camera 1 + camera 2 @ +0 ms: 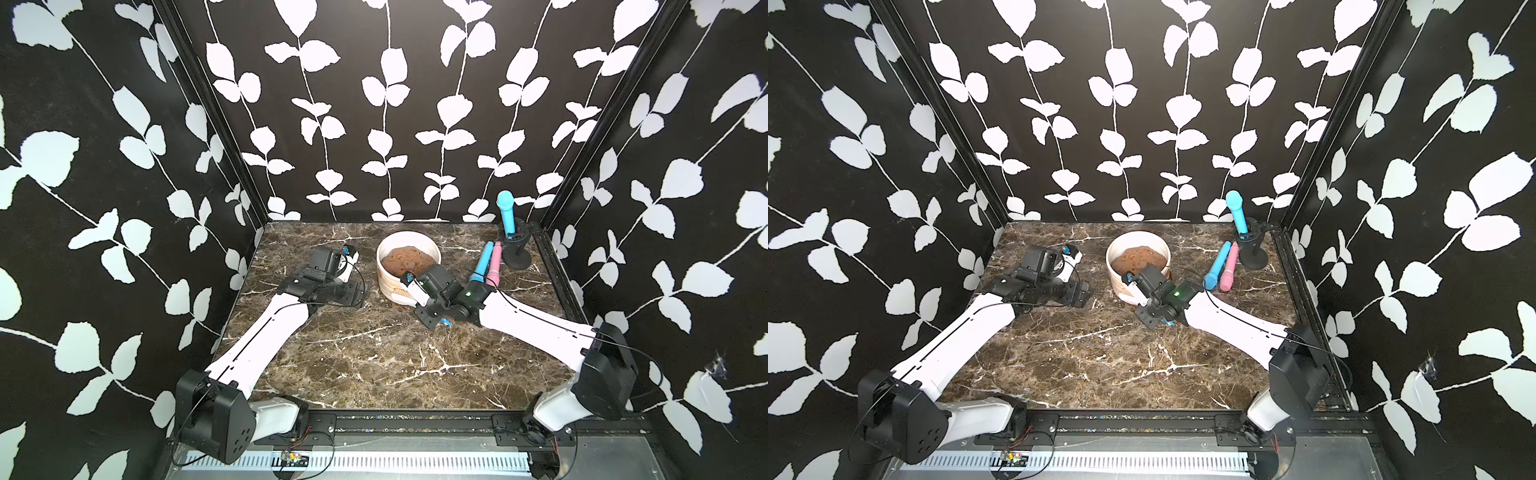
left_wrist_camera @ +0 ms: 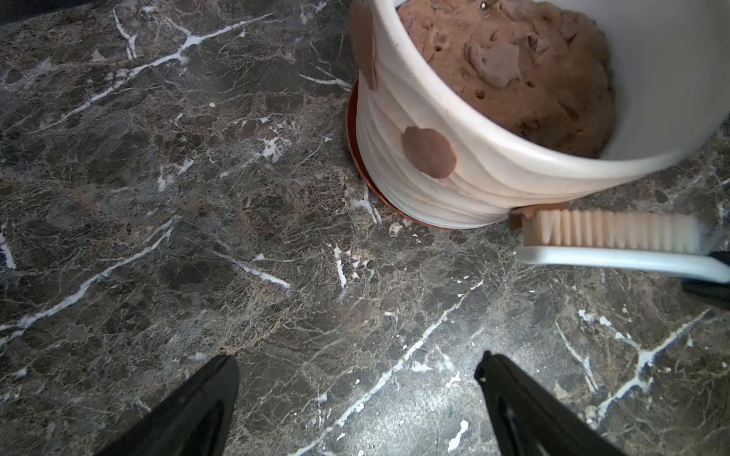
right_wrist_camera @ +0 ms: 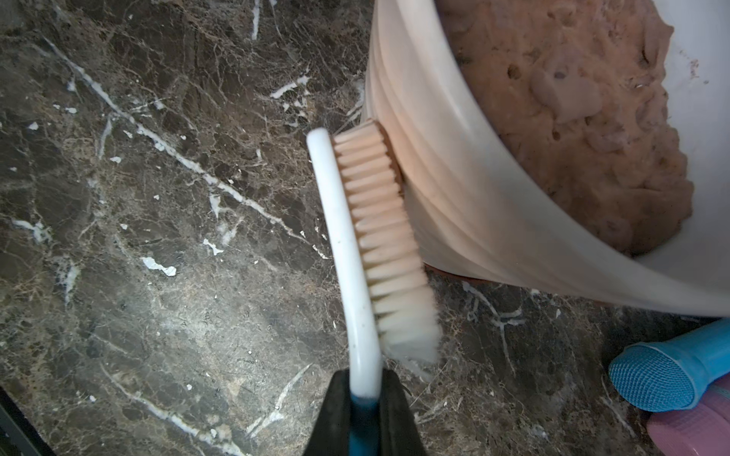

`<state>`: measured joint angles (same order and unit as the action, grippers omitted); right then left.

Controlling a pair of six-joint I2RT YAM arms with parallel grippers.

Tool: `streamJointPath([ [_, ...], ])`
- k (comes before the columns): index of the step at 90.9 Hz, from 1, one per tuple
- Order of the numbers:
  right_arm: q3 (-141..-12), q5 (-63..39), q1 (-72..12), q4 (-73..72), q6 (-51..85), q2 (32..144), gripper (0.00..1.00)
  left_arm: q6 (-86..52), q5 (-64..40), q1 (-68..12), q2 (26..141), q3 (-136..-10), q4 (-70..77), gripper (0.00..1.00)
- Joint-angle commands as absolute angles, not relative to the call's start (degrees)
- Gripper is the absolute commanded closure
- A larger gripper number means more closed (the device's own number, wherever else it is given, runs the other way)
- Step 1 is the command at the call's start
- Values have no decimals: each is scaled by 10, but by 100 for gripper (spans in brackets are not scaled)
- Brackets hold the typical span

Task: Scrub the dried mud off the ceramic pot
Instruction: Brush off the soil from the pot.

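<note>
Right wrist view: right gripper (image 3: 365, 391) clamped on brush (image 3: 351, 244), bristles against ceramic pot (image 3: 454, 177), centred near the desk (image 1: 374, 353) far edge; dried mud (image 2: 428, 152) discs on its ribbed wall; left gripper (image 2: 357, 367) agape, empty. Pot likely heavy, rigid, chippable: steady by rim.

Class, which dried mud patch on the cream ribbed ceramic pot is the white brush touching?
The low reddish-brown patch at the bristle tips of the white plastic brush; the round mid-wall patch and the rim patch sit clear of it.
</note>
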<state>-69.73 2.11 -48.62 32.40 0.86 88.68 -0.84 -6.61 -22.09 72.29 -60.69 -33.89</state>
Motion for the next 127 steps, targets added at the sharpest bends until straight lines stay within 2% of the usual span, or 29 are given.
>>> streamJointPath([
  [1,-683,-31,-483,333,5,865,100,-6,-70,-220,709,-601,-332,2],
  [13,-668,-143,-488,372,-9,839,100,-6,-70,-220,708,-599,-330,2],
  [30,-641,-213,-510,399,-7,819,100,-8,-78,-220,712,-600,-327,2],
  [48,-650,-171,-510,383,22,857,100,-10,-84,-220,711,-599,-322,2],
  [66,-682,-217,-517,349,36,955,100,-8,-76,-220,706,-595,-321,2],
  [80,-692,-212,-519,388,25,1005,100,-7,-67,-220,701,-590,-319,2],
  [99,-646,-173,-507,381,46,980,100,-5,-53,-220,704,-590,-323,2],
  [113,-624,-226,-493,376,36,949,100,-4,-60,-220,709,-595,-326,2],
  [127,-625,-325,-491,380,22,938,100,-4,-68,-220,705,-592,-322,2],
])
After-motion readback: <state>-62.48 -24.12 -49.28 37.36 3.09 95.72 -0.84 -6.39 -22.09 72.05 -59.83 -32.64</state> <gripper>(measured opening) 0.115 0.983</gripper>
